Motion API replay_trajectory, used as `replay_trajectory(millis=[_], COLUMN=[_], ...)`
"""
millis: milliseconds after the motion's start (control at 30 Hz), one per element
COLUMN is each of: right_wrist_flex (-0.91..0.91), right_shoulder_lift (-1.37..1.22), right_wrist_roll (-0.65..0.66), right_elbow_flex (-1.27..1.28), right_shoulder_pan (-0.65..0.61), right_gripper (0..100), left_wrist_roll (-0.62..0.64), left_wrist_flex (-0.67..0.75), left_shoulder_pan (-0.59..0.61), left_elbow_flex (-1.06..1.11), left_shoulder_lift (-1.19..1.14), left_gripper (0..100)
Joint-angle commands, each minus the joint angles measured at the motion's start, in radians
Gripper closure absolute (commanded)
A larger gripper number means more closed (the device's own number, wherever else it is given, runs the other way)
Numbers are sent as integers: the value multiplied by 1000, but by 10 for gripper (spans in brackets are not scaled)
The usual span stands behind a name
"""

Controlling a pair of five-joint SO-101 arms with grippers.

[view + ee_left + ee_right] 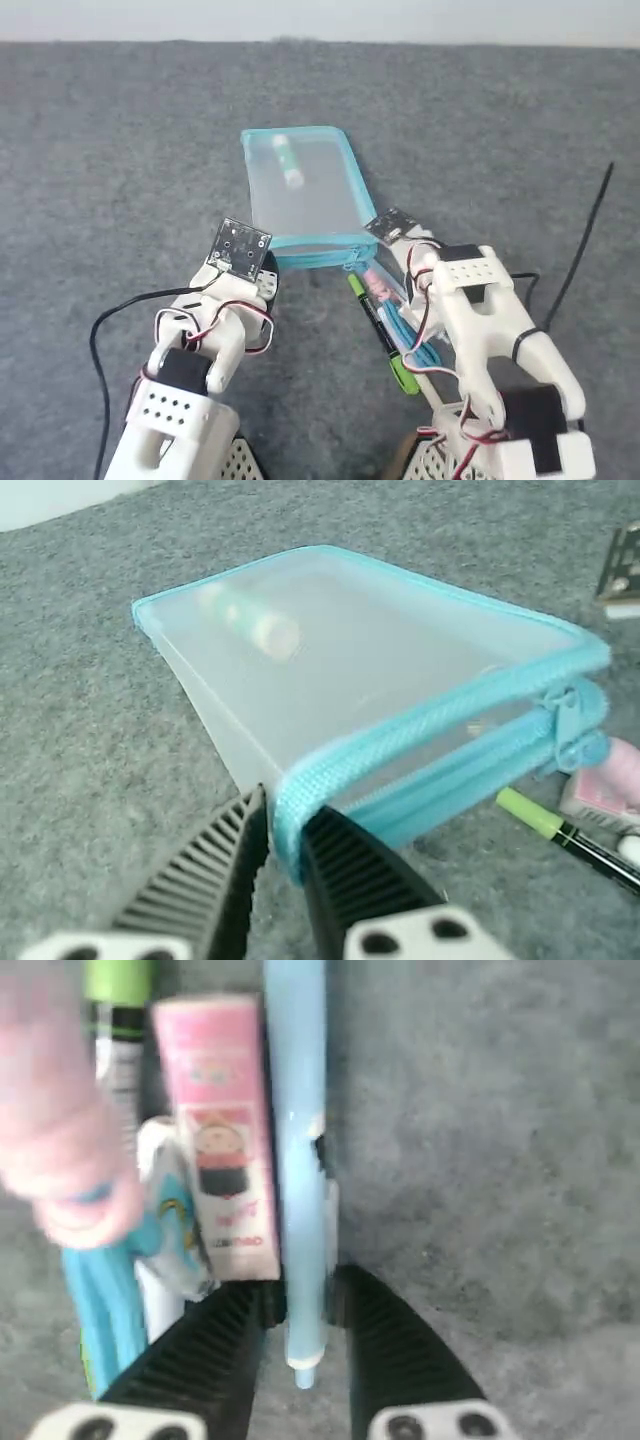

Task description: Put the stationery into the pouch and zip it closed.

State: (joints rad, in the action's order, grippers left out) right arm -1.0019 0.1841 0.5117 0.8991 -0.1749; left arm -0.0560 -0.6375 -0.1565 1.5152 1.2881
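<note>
The pouch (300, 190) is pinched at its near corner by the left jaws, which are closed on the teal zip edge. Its body stretches away ahead of them on the bench (120, 150). The blue pen (300, 1110) is gripped near one end by the right jaws, its long axis running straight ahead of them towards the pouch's zip side just beyond. The right jaws are judged the nearer for feeding it in.

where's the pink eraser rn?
In the high view the pink eraser lies by the zipper end of the pouch, under the right arm; the right wrist view shows it alongside the light blue pen that the right tool grips.
</note>
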Motion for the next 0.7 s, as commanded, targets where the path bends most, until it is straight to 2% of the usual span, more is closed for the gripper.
replay_trajectory(millis=[0, 200, 533, 667], right_wrist_flex=[-2, -24, -65, -114], right_shoulder_lift=[-12, -10, -4, 84], right_wrist_roll=[-57, -109, -109, -110], right_elbow_flex=[-26, -75, -107, -115], right_shoulder_pan=[62, 148, 150, 151], right_gripper=[987, 992, 992, 992], left_wrist_roll=[-9, -9, -9, -5], left_wrist_flex=[23, 23, 28, 52], left_shoulder_pan=[0, 0, -2, -2], left_elbow_flex=[-7, -7, 7, 5], left_shoulder_lift=[23, 23, 23, 23], left_gripper=[988, 988, 988, 988])
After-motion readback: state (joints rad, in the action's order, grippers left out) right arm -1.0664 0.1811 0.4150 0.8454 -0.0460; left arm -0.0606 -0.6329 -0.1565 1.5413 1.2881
